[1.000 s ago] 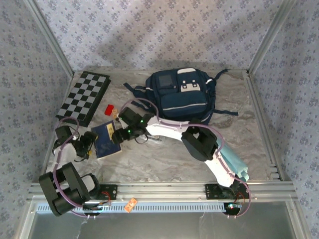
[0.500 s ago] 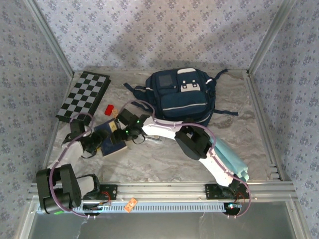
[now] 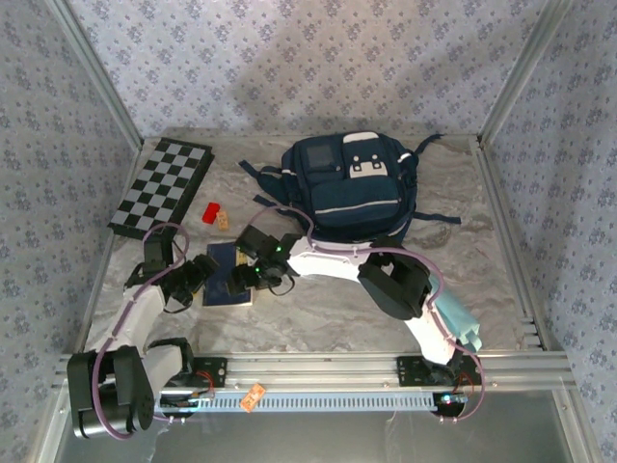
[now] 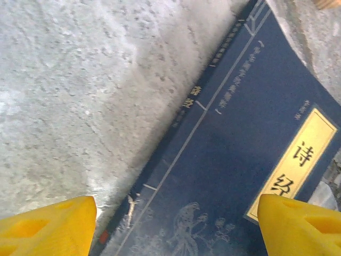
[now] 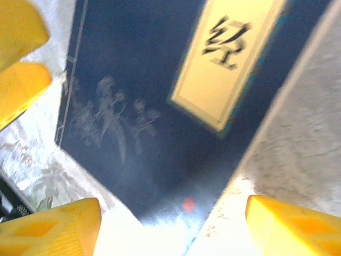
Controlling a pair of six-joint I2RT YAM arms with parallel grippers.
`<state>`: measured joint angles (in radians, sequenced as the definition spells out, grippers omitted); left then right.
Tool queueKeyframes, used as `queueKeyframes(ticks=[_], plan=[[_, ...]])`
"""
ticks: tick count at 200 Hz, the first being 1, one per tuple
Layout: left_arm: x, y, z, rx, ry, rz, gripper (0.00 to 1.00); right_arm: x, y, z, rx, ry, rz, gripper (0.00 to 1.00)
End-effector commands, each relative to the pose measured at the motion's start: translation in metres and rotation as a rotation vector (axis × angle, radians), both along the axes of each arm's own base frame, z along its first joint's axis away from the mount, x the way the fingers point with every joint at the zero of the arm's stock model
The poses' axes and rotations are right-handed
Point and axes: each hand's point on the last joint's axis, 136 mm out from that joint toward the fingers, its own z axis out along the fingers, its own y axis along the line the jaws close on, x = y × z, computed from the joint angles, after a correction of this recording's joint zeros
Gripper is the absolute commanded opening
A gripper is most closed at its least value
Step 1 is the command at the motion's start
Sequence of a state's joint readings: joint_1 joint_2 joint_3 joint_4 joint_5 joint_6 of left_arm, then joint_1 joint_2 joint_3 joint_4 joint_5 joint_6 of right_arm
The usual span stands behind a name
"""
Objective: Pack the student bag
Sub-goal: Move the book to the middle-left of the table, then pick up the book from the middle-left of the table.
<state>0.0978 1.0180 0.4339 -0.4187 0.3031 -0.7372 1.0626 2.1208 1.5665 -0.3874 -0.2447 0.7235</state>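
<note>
Student bag [image 3: 352, 188] from up top: flat at 12 o'clock, long axis 12-to-6, top toward 12. Left gripper [image 3: 200, 280] and right gripper [image 3: 249, 275] flank the blue book [image 3: 229, 280], 8 o'clock of it. Left wrist: jaws spread over the spine. Right wrist: spread too, nothing pinched. Guessing book pickup, next needs a squeeze
</note>
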Motion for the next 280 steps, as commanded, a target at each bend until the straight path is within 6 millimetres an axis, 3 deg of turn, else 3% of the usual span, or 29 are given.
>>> queueKeyframes(ticks=[1,44,65,123,157,226,254,280], plan=[[0.004,0.002,0.0,0.015,0.012,-0.005,0.79,0.025,-0.008,0.005,-0.015,0.002,-0.102,0.72],[0.01,-0.013,-0.003,-0.054,-0.003,-0.069,0.77,0.037,0.007,-0.003,0.007,0.014,-0.123,0.61],[0.008,-0.016,-0.003,-0.068,-0.001,-0.083,0.77,0.041,0.005,-0.014,-0.031,0.027,-0.158,0.57],[0.002,-0.03,-0.005,-0.121,0.011,-0.113,0.75,0.04,0.011,-0.019,-0.046,0.031,-0.163,0.57],[0.001,-0.033,-0.003,-0.126,0.005,-0.119,0.75,0.037,0.026,0.008,0.029,0.024,-0.132,0.57],[-0.007,-0.027,-0.01,-0.086,0.034,-0.107,0.75,0.038,0.027,0.062,0.15,0.009,-0.105,0.56],[-0.006,-0.028,-0.008,-0.09,0.026,-0.107,0.75,0.033,0.029,0.066,0.195,0.054,-0.101,0.52],[-0.007,-0.028,-0.008,-0.09,0.027,-0.108,0.75,0.032,0.027,0.053,0.177,0.073,-0.106,0.46]])
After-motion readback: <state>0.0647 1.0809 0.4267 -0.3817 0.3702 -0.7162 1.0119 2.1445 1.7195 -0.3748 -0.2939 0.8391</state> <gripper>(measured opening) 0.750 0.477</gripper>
